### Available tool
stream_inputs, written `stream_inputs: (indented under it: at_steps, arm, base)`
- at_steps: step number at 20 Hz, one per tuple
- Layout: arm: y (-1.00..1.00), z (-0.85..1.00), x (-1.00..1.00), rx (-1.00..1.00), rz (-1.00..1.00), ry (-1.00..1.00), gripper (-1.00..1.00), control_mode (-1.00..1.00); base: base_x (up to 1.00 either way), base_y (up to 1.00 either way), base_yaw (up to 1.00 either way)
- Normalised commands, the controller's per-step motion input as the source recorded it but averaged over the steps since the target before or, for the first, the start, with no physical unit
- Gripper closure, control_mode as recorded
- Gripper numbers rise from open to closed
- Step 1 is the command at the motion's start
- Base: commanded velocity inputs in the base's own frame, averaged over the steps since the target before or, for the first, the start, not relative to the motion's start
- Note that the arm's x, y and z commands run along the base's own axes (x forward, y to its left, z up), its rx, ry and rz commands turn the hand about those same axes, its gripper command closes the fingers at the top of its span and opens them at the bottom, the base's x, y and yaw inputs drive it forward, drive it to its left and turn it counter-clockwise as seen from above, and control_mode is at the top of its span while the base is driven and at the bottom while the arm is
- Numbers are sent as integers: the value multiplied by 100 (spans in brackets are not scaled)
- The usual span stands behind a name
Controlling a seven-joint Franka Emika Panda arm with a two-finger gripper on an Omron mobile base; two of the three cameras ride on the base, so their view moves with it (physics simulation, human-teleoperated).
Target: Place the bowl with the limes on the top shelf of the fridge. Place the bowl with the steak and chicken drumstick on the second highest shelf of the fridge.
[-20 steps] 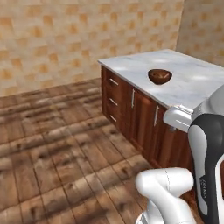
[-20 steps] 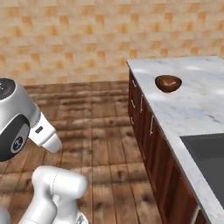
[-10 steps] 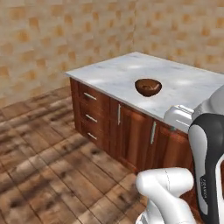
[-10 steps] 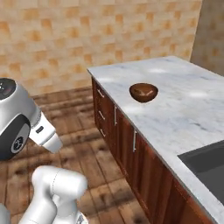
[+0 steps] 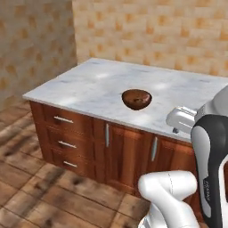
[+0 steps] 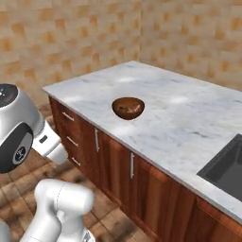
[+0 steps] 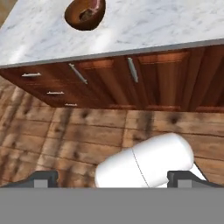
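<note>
Currently arm folded low, claw (image 7: 112, 177) spread wide, empty, facing cabinets (image 7: 131, 83) below wooden bowl (image 7: 85, 14)

A bowl (image 5: 136, 99) sits on the counter (image 5: 89, 84) above drawers (image 5: 62, 133).

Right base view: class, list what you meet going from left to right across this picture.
White robot arm with dark joints → reddish-brown wooden bowl on the white marble counter → dark sunken sink.

A white marble counter (image 5: 98, 84) is carrying a reddish-brown wooden bowl (image 5: 136, 99), apparently holding some meat, indistinct here.
</note>
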Motion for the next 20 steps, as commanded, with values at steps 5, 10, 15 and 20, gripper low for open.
stream_inputs:
  at_steps: [5, 10, 15, 20]
  arm:
    - [0, 0, 0, 0, 0, 0, -100, 100]
    - [0, 0, 0, 0, 0, 0, -100, 100]
    - [0, 0, 0, 0, 0, 0, -100, 100]
    - [0, 0, 0, 0, 0, 0, -100, 100]
  base:
    - [65, 37, -66]
    - [88, 26, -55]
    - [87, 2, -20]
    - [30, 33, -7]
